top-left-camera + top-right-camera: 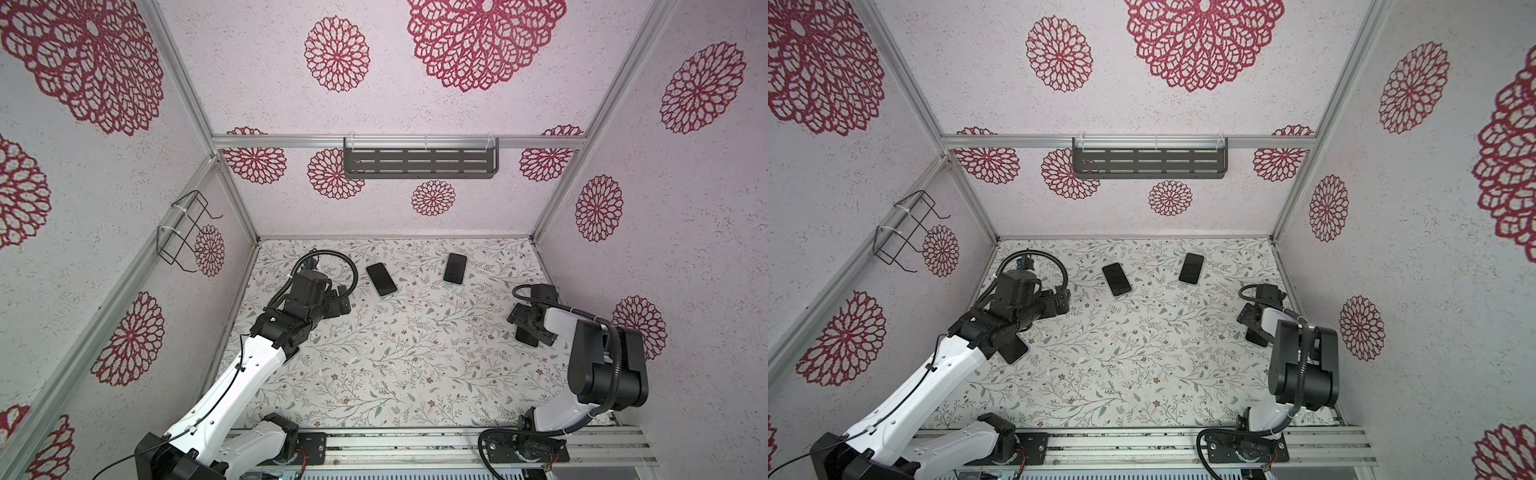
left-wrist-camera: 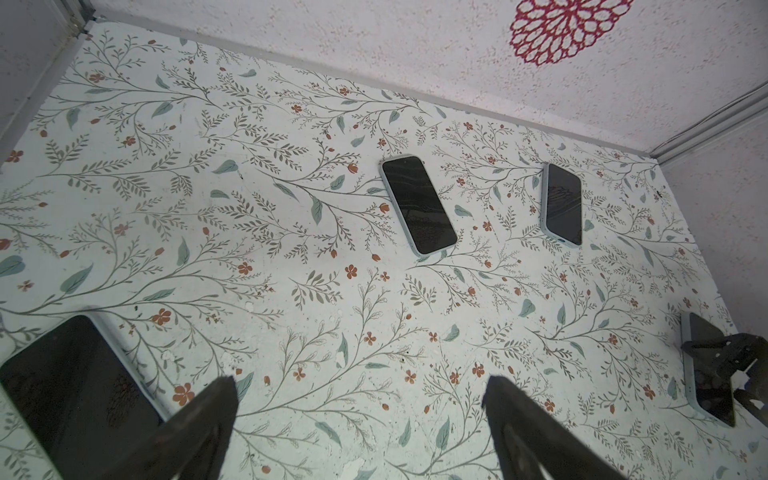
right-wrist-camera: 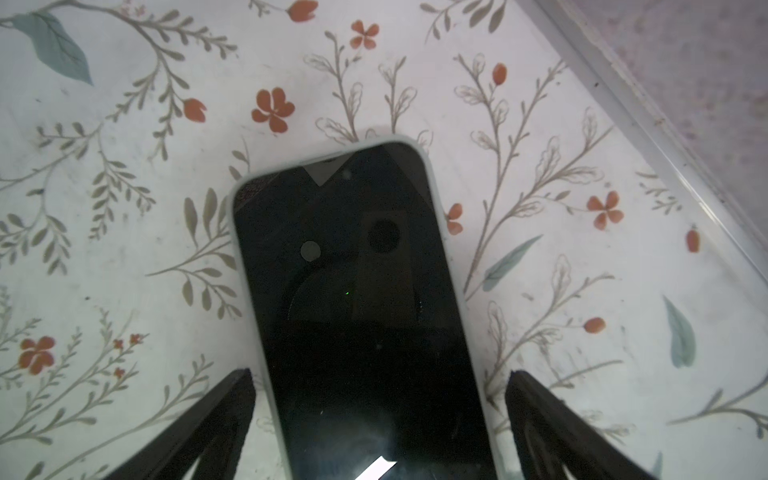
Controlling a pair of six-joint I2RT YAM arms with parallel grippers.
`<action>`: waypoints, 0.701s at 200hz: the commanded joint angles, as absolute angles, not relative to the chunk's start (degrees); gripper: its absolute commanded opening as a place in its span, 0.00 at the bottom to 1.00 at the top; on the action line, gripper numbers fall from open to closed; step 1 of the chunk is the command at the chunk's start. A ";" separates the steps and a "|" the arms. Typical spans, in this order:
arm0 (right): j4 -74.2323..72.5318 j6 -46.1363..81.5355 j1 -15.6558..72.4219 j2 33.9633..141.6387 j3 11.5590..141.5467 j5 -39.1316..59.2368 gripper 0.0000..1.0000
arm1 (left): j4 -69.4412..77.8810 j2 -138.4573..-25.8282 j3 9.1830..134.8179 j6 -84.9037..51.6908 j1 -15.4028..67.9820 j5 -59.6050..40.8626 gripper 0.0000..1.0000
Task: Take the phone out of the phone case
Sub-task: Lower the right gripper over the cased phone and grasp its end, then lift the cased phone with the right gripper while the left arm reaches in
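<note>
Right wrist view showed the right gripper (image 3: 380,374) spread wide astride the glossy black phone (image 3: 349,270), which lay screen-up on the floral-printed tabletop (image 3: 124,249) inside its pale blue rubbery phone case (image 3: 426,157), probably lined up to clamp the long edges. The left gripper (image 2: 360,380), likewise spread and empty, hung over bare tabletop, seemingly free to peel the case.

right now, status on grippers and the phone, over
Both open: left gripper empty over the table; right gripper straddling the cased phone, no grip yet. Not extracted. Nothing in the way.
</note>
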State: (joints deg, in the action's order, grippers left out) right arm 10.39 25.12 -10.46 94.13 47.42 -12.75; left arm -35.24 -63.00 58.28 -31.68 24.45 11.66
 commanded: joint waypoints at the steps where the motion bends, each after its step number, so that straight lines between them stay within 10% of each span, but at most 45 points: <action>1: 10.37 25.66 -10.68 94.68 48.91 -12.95 0.95 | -33.97 -63.17 58.12 -31.05 24.89 12.06 0.97; 140: 14.75 22.59 -5.95 93.65 47.95 -14.07 0.60 | -23.08 -66.98 54.52 -37.72 26.87 3.87 0.97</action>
